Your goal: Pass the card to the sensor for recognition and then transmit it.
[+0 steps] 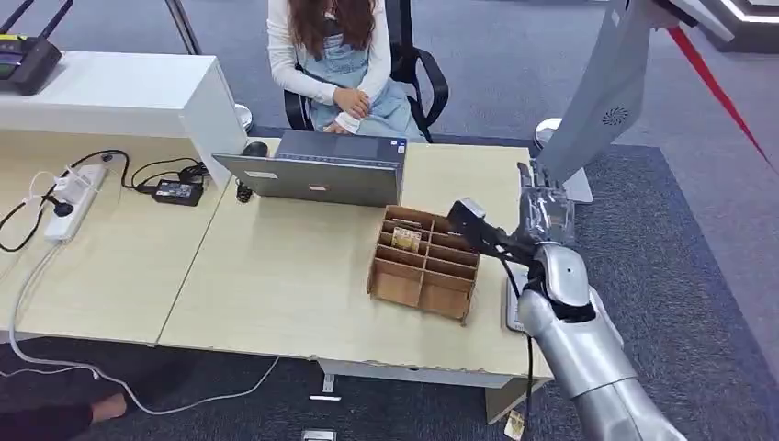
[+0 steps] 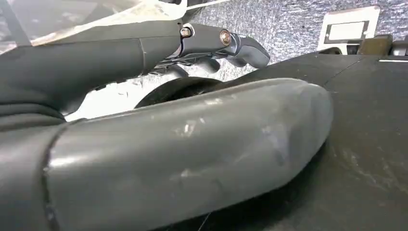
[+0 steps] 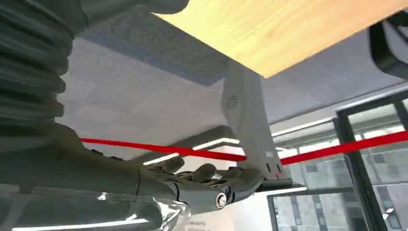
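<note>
Although the right hand (image 1: 544, 209) reaches toward the grey tilted sensor stand (image 1: 602, 96), its grasp is unclear; recognition and handover seemingly remain.

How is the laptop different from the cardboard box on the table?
The laptop is grey and smooth, the cardboard box is brown. The laptop stands open toward the seated person; the box lies flat, split into little compartments, one holding a card. The laptop looks wider than the box. Both sit on the same wooden table.
</note>
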